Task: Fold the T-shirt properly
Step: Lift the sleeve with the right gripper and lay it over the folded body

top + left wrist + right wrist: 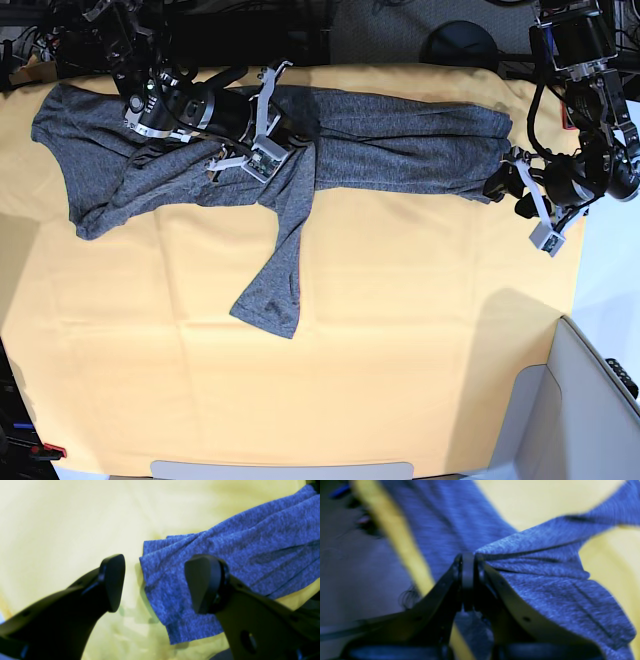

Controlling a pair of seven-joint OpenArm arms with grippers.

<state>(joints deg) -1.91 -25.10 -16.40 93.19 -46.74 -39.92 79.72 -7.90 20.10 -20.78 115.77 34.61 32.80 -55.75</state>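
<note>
Folding has only begun: the shirt is bunched, not yet a neat packet.

One T-shirt (pixel 390 140) lies along the far side of the yellow-orange sheet (pixel 400 350), with one sleeve hanging toward the middle. Of the two grippers, the right gripper (pixel 468 562) is clenched on a fold of the shirt near its middle, and the left gripper (pixel 155 582) stands wide apart around the shirt's end, grasping nothing. I judge that nearly all the folds are left to do.
</note>
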